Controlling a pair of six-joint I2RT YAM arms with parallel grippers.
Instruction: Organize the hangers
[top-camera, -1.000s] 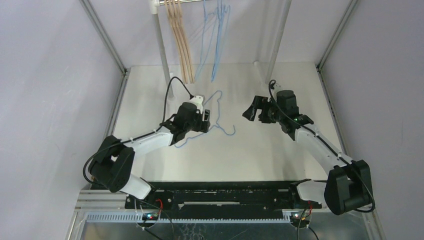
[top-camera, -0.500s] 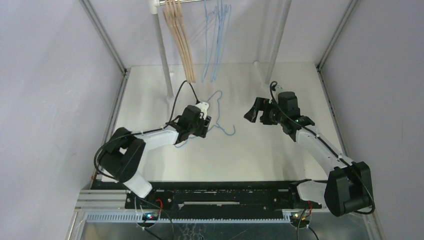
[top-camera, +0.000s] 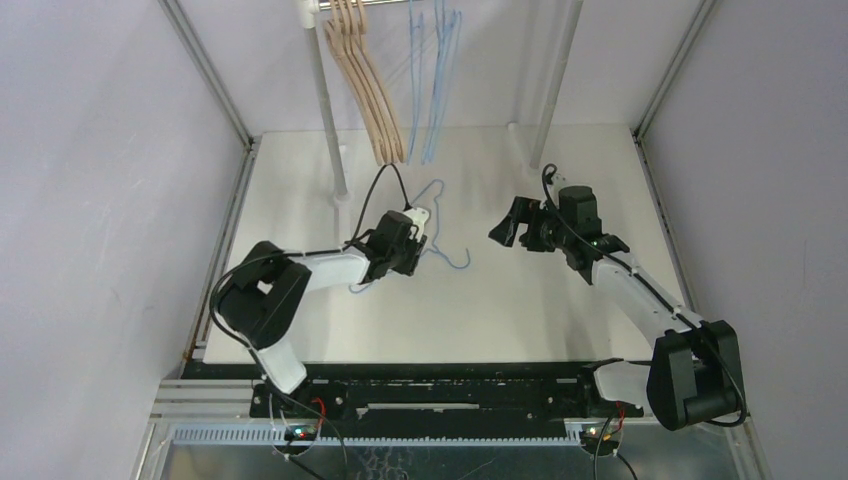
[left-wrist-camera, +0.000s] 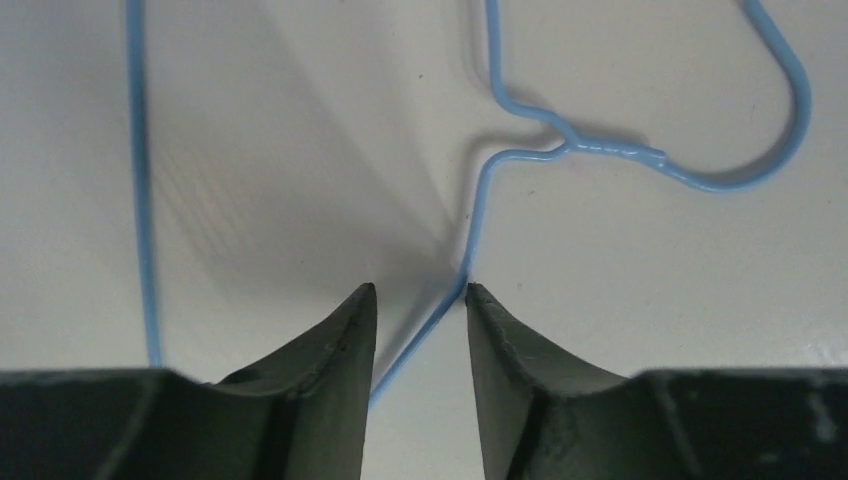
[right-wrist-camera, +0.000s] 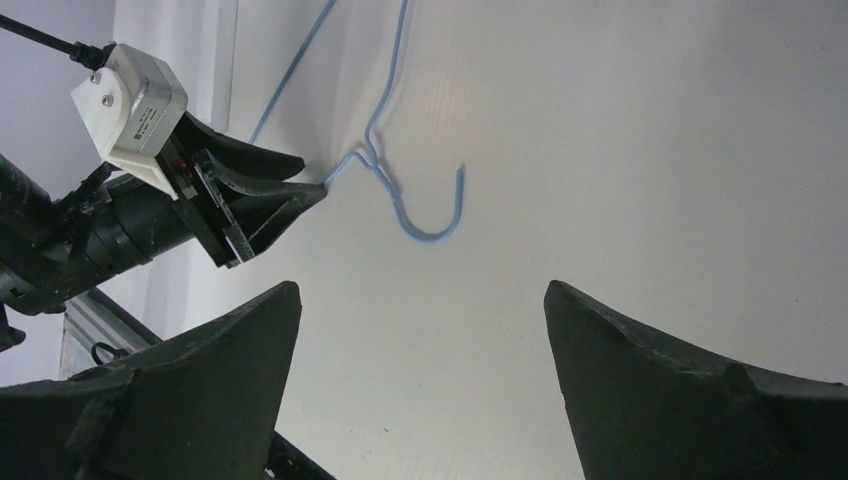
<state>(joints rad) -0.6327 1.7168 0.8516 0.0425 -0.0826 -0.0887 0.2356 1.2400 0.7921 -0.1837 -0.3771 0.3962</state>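
1. The left tool (left-wrist-camera: 418, 295) is low over the bench (top-camera: 520, 300), its fingers parted by only a narrow gap
2. One straight run of the loose blue wire hanger (left-wrist-camera: 600, 148) passes through that gap; the wire lies close against the right fingertip, and the fingers are not clamped on it
3. The right tool (right-wrist-camera: 421, 287) is spread wide and holds nothing; it hangs above bare bench, well apart from the loose hanger's hook
4. The loose hanger lies flat on the bench between the two arms, hook toward the right arm
5. The wooden hangers (top-camera: 375, 100) and the other blue wire hangers (top-camera: 440, 90) hang side by side from the rail (top-camera: 385, 3) at the far end, wooden ones on the left
6. Only the left wrist view shows the wire inside the gap; from above, the left wrist hides it
7. The right wrist view shows the left tool from the side, tips down at the hanger's shoulder just beside the twisted neck
8. Only the top view shows the rail and the hanging hangers
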